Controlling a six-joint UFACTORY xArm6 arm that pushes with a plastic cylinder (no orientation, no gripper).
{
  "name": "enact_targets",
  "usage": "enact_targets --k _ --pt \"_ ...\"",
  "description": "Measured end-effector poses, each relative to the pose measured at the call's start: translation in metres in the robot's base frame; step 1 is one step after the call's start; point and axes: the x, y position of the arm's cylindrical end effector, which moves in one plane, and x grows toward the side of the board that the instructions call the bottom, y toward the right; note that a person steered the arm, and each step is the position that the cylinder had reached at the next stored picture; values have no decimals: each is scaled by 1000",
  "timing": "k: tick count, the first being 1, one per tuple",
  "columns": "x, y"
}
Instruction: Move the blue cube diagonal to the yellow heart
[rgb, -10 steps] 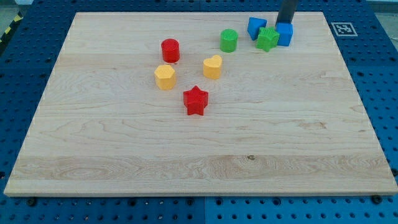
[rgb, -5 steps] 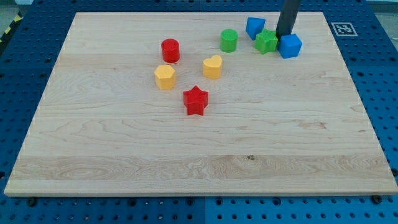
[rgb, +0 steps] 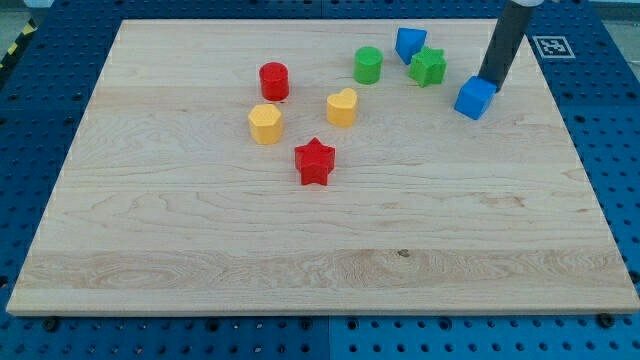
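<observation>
- Blue cube (rgb: 475, 98) sat near the board's (rgb: 300, 260) top-right, well apart from the yellow heart (rgb: 342, 106), at its 3 o'clock.
- My tip (rgb: 488, 84) touched the cube at its 1 o'clock; plain rod, no jaws.
- Green star (rgb: 428, 66) at the cube's 10 o'clock, other blue block (rgb: 410, 43) just beyond.

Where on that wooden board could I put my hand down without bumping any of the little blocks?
The whole stretch toward the view's bottom, below the red star, is bare, as is the view's left side beyond the red cylinder. The top right is crowded: green cylinder, green star, blue cube and my tip right beside it.
</observation>
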Motion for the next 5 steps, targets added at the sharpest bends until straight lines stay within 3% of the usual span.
enact_targets --k 5 --pt "63 -50"
